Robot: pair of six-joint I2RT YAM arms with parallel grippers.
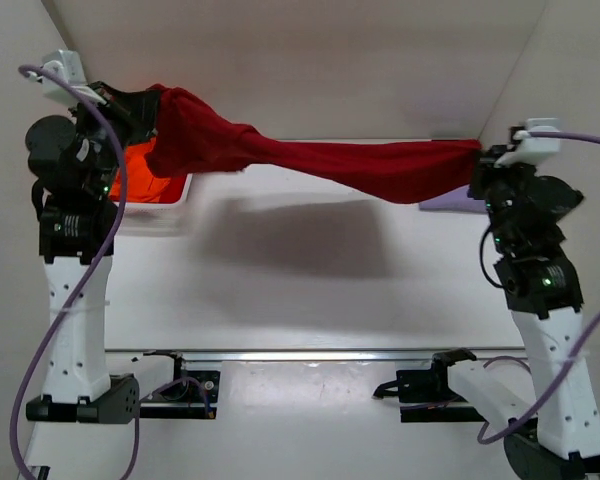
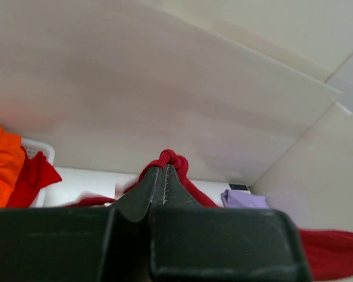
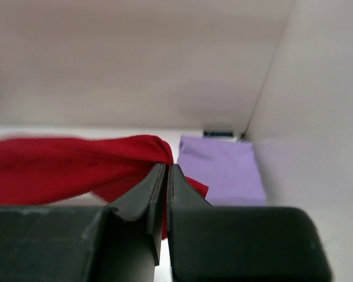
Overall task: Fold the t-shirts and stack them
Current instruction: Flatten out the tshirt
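Left hand and right hand pinch red t-shirt.

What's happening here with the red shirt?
Both arms hold the dark red t-shirt stretched in the air between them, left gripper shut on one end, right gripper on the other. It's bunched, not yet folded. A lavender shirt lies flat at the far right; an orange shirt sits in the white basket on the left.

No text, label, brand, number or sign can be read in any of the three views.
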